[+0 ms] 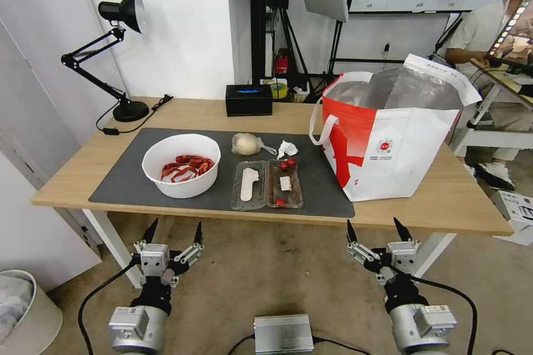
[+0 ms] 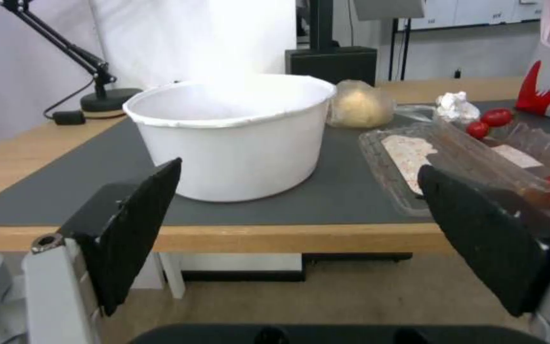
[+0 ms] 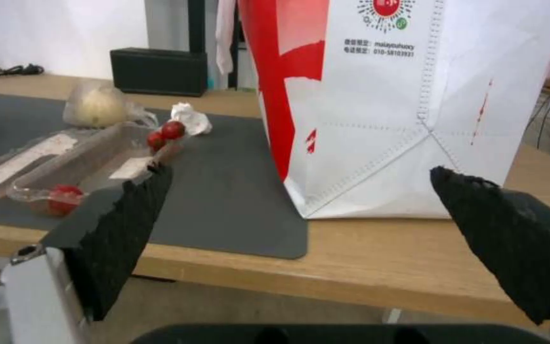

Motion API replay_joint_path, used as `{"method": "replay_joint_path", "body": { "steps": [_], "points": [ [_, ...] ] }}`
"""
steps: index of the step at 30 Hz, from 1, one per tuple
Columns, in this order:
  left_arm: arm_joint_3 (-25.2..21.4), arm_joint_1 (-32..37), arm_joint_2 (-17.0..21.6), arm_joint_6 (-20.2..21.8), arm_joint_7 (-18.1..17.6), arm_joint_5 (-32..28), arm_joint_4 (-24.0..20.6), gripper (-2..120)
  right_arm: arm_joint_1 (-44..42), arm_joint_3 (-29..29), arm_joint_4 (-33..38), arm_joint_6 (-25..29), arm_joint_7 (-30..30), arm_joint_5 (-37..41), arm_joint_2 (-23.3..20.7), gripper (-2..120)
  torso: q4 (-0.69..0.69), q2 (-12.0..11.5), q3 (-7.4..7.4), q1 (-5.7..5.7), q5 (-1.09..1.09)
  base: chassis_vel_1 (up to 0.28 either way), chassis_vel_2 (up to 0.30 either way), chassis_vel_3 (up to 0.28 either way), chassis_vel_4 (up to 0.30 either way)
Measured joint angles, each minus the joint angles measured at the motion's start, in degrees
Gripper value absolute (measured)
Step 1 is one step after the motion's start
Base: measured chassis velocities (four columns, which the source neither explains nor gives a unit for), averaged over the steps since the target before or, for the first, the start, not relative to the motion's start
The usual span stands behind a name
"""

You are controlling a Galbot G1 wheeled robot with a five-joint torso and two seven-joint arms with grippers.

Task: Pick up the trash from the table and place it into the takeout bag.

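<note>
The takeout bag stood upright toward the right end of the worktop, mouth open, foil lining showing; judged light and floppy-walled, so items should drop in from above. Its white side carried a small round logo with tiny print below, of which the right wrist view gave "010-58103937" legibly. The white bowl of red shells sat on the left half of the grey mat; judged stiff but spill-prone, best taken by the rim. The clear hinged tray lay open near the mat's front edge; thin, slippery, likely to flex, so grip an edge. The wrapped beige lump and crumpled tissue lay nearer the mat's back edge; soft, light, pinch anywhere. Left gripper and right gripper hung in front of the worktop's front edge, fingers spread wide, holding nothing.
</note>
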Motion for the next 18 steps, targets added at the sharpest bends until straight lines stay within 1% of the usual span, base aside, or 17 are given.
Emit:
{"method": "replay_joint_path", "body": {
  "steps": [18],
  "points": [
    [0.00, 0.00, 0.00, 0.00, 0.00, 0.00, 0.00, 100, 0.00, 0.00, 0.00, 0.00, 0.00, 0.00, 0.00, 100, 0.00, 0.00, 0.00, 0.00, 0.00, 0.000, 0.000, 0.000, 0.000]
  ]
}}
